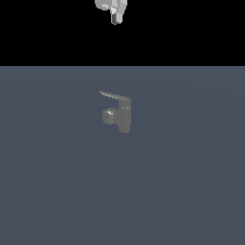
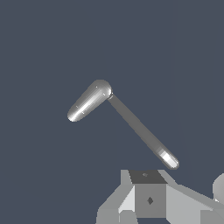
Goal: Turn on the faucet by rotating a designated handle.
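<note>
The small dull-grey faucet (image 1: 123, 116) stands upright in the middle of the grey floor, with a stubby spout (image 1: 108, 116) toward the exterior view's left. Its thin, flat handle (image 1: 115, 95) runs from the top of the body toward the exterior view's left. My gripper (image 1: 115, 18) hangs high above the faucet at the top edge of that view, far from it and touching nothing. In the wrist view the faucet is seen from above as a bent shape: a broad, lighter blade, the handle (image 2: 89, 102), joined to a longer narrow bar (image 2: 140, 129). Gripper parts (image 2: 148, 200) fill the picture's edge; the fingers' spacing does not show.
A flat blue-grey floor (image 1: 191, 182) spreads all round the faucet. Behind it the background is black. No other objects are in view.
</note>
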### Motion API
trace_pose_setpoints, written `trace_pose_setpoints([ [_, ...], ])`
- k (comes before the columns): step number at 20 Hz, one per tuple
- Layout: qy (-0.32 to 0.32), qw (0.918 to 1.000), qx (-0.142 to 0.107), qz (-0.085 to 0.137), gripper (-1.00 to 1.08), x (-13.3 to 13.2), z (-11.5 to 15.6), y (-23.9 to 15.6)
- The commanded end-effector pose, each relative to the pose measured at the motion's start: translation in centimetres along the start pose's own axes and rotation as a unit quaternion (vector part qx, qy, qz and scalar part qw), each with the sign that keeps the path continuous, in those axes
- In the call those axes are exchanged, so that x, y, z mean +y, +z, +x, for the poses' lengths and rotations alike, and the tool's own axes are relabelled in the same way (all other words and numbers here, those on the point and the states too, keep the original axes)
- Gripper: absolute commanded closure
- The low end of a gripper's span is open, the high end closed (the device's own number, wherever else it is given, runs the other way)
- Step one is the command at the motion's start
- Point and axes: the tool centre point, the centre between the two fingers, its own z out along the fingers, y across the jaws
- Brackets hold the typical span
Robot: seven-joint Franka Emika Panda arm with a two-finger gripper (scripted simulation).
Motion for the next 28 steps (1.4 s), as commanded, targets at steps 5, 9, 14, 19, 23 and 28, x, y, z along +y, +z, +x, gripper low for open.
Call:
trace_pose_setpoints([
  [5,0.091,0.9959,0.004,-0.001,1.08,-3.8,2.4,3.8],
  [9,0.144,0.9895,0.009,-0.002,1.08,-6.0,3.8,6.5],
  [14,0.210,0.9776,0.019,-0.003,1.08,-8.6,5.3,10.1],
  [19,0.272,0.9619,0.032,-0.004,1.08,-10.9,6.6,13.9],
  [23,0.314,0.9483,0.043,-0.003,1.08,-12.4,7.4,16.9],
  [28,0.353,0.9342,0.055,-0.001,1.08,-13.8,8.0,19.7],
])
